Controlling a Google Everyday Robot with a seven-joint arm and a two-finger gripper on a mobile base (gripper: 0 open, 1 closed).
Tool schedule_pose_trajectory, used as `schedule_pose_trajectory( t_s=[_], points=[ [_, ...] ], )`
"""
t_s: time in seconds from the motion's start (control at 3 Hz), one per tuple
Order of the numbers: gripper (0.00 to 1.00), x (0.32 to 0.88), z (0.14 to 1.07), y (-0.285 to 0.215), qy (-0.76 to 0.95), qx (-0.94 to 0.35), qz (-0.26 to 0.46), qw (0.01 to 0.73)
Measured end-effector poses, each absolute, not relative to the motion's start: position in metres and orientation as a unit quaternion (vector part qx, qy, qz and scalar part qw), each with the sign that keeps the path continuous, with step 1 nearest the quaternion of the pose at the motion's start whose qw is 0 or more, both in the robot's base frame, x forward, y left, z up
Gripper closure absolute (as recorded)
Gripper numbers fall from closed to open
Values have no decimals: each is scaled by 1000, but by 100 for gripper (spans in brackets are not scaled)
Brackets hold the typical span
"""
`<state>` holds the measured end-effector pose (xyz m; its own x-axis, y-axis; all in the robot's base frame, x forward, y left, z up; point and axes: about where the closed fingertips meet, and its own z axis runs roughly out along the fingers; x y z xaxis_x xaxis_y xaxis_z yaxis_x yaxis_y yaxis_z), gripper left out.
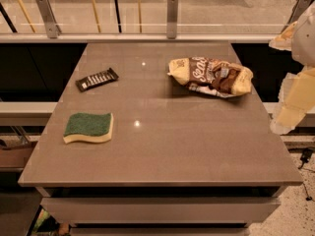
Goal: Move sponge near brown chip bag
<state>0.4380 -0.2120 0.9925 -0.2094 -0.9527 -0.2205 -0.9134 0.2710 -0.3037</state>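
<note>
One sponge (88, 127) front-left on table (197, 151), well apart from jaws at right edge; opening: cannot tell.

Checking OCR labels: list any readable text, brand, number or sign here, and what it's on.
On the brown chip bag: white script lettering, seems to start "Sen"; rest too blurred.
On the dark wrapped bar: pale print, too small to read.
On the sponge and the table: none.
On the hand, beside the table's right edge: none visible.
</note>
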Motion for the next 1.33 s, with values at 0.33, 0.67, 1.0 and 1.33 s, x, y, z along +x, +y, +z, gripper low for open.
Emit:
schedule_pose_trajectory(
  t_s=[0.33, 0.67, 1.0, 1.33],
  points=[
    [0, 438, 993, -212, 776, -601, -53, 184],
    [0, 436, 993, -211, 772, -601, -42, 201],
    [0, 429, 987, -212, 767, -597, -12, 235],
    [0, 424, 975, -219, 763, -584, 32, 275]
  ],
)
